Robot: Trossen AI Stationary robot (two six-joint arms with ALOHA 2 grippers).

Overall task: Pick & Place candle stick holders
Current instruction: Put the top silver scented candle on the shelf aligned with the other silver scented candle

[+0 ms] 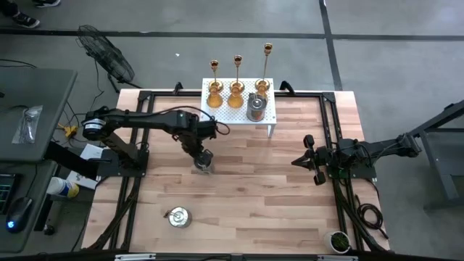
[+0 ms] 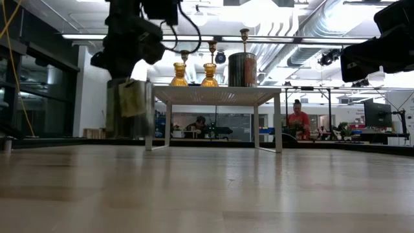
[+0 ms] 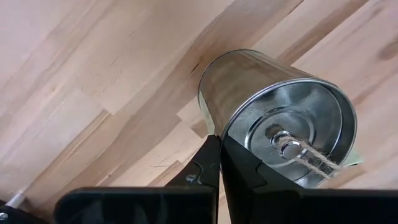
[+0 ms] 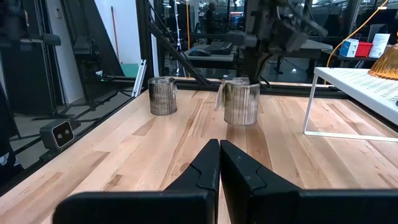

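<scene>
I see a wooden counter (image 1: 239,188) from above, with my two dark arms reaching in from either side. My left end effector (image 1: 204,161) hangs over the middle of the counter, right above a silvery pot (image 1: 203,165). Its fingers (image 3: 214,165) are pressed together against the rim of that pot's lid, where a twist of twine sits on the knob. I cannot tell whether the pot rests on the wood or is lifted just clear of it; from table height it looks low, near the surface.

A second silvery pot (image 1: 178,217) stands alone near the front left part of the counter, well apart from the first.

At the back edge of the counter stands a white perforated rack (image 1: 239,109) on thin legs. A third silvery pot (image 1: 255,108) sits on its right side. Two amber-orange cups (image 1: 214,98) stand side by side on the left and middle of the rack, and another orange piece (image 1: 262,87) shows at the back right corner, just behind the pot. Three slender gold candlesticks (image 1: 238,69) rise along the rack's far edge, the right one tallest.

My right end effector (image 1: 308,161) waits at the right side of the counter, its fingers closed on nothing, well apart from the pots and the rack.

Through the room beyond the counter, a person in a red top (image 2: 298,120) is seated far off.
</scene>
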